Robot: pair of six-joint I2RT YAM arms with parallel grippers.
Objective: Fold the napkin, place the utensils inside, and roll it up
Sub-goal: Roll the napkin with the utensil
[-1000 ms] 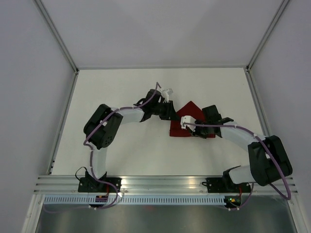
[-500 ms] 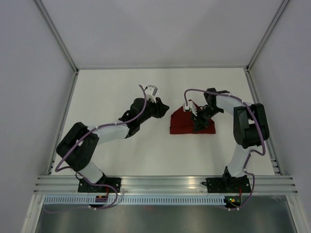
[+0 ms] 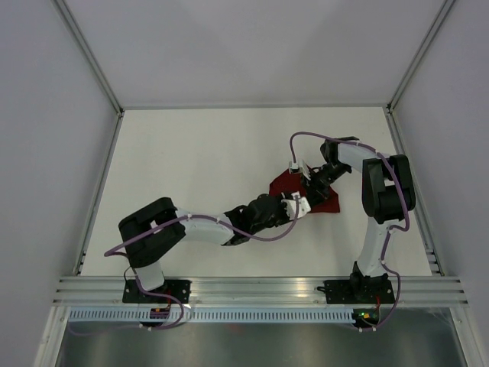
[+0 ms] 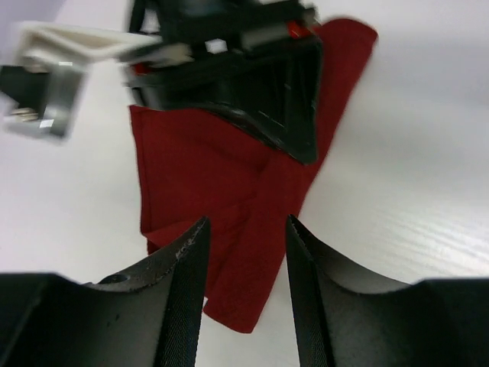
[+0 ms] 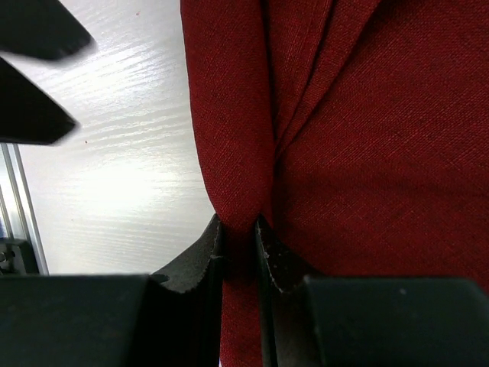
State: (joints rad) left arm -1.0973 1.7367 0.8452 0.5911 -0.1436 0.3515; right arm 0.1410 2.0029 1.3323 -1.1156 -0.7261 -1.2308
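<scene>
The dark red napkin (image 3: 283,183) lies crumpled and partly folded on the white table, right of the middle. My right gripper (image 3: 312,186) is on the middle of its near edge and is shut on a raised fold of the cloth (image 5: 229,153); its jaws (image 5: 239,226) pinch it tight. My left gripper (image 3: 298,202) points at the napkin's near-left part. In the left wrist view its jaws (image 4: 244,223) stand open and empty, just above the napkin's near corner (image 4: 229,183), with the right gripper's black body (image 4: 252,69) beyond. No utensils show in any view.
White table (image 3: 191,145) with grey walls on three sides and an aluminium rail (image 3: 252,289) at the near edge. The left arm (image 3: 199,225) lies low across the near middle. The left gripper's fingers (image 5: 30,84) show at the top left of the right wrist view.
My left arm has swung from the napkin's far-left side round to its near side, and its gripper now points at the cloth. The right gripper has stayed on the napkin.
</scene>
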